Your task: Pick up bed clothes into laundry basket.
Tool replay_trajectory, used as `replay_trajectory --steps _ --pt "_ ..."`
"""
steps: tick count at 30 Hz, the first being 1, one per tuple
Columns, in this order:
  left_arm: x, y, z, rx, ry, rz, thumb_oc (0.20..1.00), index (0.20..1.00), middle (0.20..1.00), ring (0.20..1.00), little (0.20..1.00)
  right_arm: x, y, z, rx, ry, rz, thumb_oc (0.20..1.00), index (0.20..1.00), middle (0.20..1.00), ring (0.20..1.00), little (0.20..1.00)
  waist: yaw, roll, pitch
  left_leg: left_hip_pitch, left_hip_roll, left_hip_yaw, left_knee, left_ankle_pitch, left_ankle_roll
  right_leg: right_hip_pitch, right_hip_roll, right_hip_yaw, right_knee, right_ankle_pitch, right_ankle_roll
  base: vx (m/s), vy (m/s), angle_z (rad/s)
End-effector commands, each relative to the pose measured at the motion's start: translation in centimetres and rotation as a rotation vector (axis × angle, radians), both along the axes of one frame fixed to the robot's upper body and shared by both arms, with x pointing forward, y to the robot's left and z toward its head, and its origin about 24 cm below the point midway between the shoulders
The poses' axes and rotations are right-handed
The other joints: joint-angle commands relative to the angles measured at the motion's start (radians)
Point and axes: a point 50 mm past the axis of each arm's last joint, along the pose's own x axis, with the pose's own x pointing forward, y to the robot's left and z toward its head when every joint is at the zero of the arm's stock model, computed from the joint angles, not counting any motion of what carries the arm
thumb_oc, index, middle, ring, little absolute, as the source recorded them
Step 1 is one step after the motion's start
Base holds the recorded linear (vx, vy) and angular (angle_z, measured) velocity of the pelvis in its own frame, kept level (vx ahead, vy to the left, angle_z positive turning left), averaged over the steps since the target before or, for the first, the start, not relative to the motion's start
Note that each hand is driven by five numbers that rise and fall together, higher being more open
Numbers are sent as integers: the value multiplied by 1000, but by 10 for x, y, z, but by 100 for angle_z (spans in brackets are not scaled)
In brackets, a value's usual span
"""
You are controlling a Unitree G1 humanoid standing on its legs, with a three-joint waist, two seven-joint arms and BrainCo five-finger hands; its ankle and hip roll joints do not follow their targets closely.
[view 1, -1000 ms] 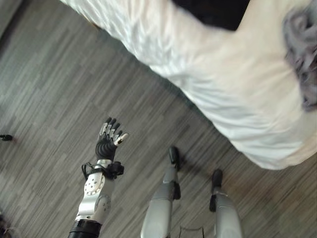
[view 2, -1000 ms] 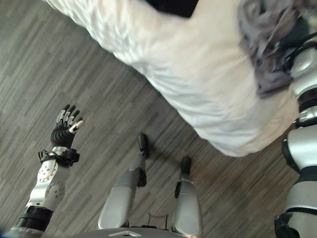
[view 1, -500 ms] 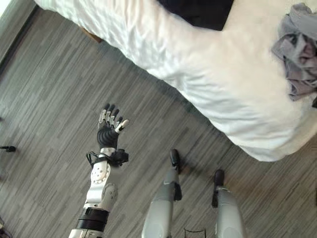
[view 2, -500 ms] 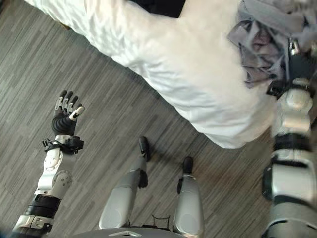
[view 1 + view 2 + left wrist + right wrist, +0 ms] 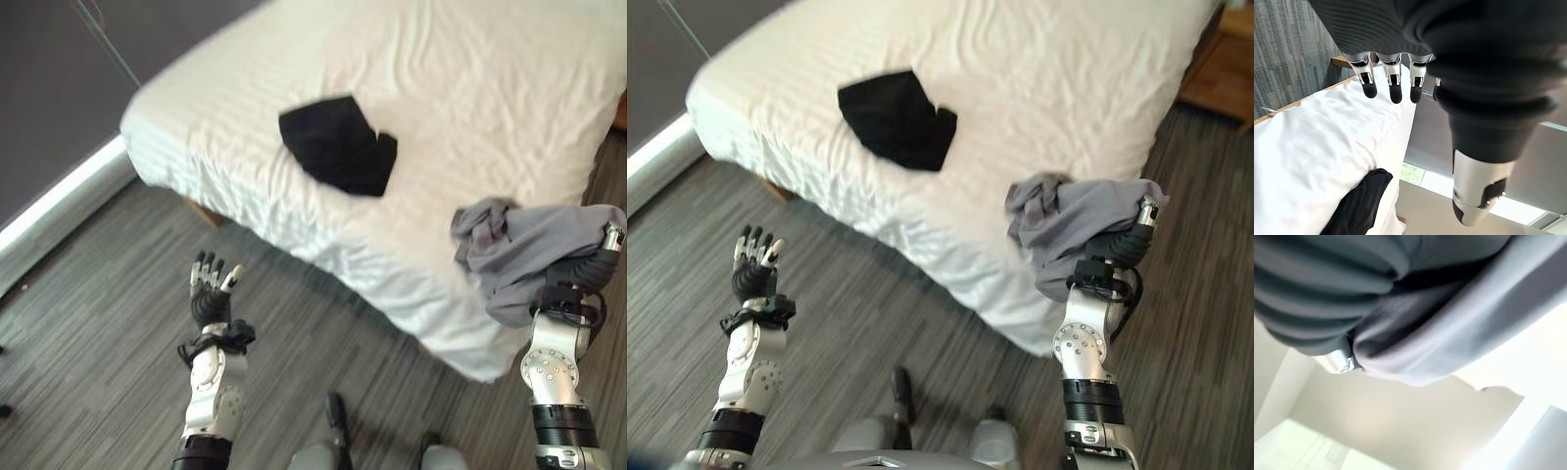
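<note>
A grey garment point(image 5: 519, 259) hangs bunched over the bed's near right corner. My right hand point(image 5: 1122, 245) is shut on it, and the cloth drapes over the fingers; it lies across the hand point(image 5: 1449, 333) in the right wrist view too. A black garment point(image 5: 338, 147) lies flat on the white bed point(image 5: 470, 98), further in and to the left. My left hand point(image 5: 209, 294) is raised over the floor beside the bed, open and holding nothing, its fingers point(image 5: 1393, 83) straight, with the black garment point(image 5: 1359, 205) beyond them.
A dark wall with a white baseboard point(image 5: 59, 196) runs along the left. A wooden bedside unit point(image 5: 1225, 69) stands at the far right of the bed. Grey plank floor point(image 5: 98, 343) lies between me and the bed.
The camera has swung up, so more of the bed top and the black garment show now. The right hand now has the grey garment at the bed's corner. The left hand stays raised and open.
</note>
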Motion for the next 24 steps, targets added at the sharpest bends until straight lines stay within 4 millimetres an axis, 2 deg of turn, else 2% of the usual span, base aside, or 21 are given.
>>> replay_trajectory --steps 1,3,6,9,11,12,16,18,21,24 --pt "6 24 29 135 -97 27 1000 1000 1000 1000 1000 -4 -18 34 -74 -127 -93 200 200 200 200 200 -12 -70 6 145 75 34 4 -115 -74 5 -65 6 -203 253 7 39 -30 5" --pt "2 33 23 161 -53 38 1000 1000 1000 1000 1000 -7 -30 45 -108 -145 -139 200 200 200 200 200 -10 -86 -30 174 77 40 4 -125 -70 25 -62 7 -198 246 9 43 -36 1" --pt "1 33 22 165 -49 37 1000 1000 1000 1000 1000 -9 -33 47 -126 -146 -147 200 200 200 200 200 -9 -91 -37 184 77 45 4 -128 -69 35 -61 10 -198 242 9 21 -10 -4" --pt "-3 35 20 156 -46 39 1000 1000 1000 1000 1000 -17 -45 63 -189 -172 -192 200 200 200 200 200 -15 -104 -61 203 84 53 4 -135 -70 51 -54 11 -199 239 6 2 -25 -7" --pt "-3 37 20 155 -43 47 1000 1000 1000 1000 1000 -18 -46 70 -201 -198 -199 200 200 200 200 200 -18 -104 -65 207 86 57 4 -135 -70 52 -52 12 -200 240 6 -22 -13 -10" --pt "-4 38 19 156 -36 54 1000 1000 1000 1000 1000 -21 -46 81 -214 -244 -213 200 200 200 200 200 -23 -106 -71 216 87 68 4 -136 -69 51 -49 14 -199 241 7 -21 4 -19" --pt "-6 43 21 157 -48 76 1000 1000 1000 1000 1000 -38 -51 95 -258 -316 -269 200 200 200 200 200 -39 -103 -75 232 90 88 4 -141 -68 52 -46 26 -189 240 7 -14 4 -18" --pt "-6 44 22 158 -52 81 1000 1000 1000 1000 1000 -43 -52 95 -269 -313 -293 200 200 200 200 200 -43 -103 -77 237 91 92 4 -144 -67 53 -46 27 -188 240 8 -5 3 -19" --pt "-10 47 23 157 -63 98 1000 1000 1000 1000 1000 -66 -70 86 -328 -238 -414 200 200 200 200 200 -74 -98 -77 243 91 101 4 -148 -65 47 -43 36 -169 236 7 1 13 -6" --pt "-11 46 22 157 -60 97 1000 1000 1000 1000 1000 -70 -75 78 -331 -189 -451 200 200 200 200 200 -83 -97 -78 248 91 105 4 -150 -64 46 -43 39 -165 235 8 5 8 -9"
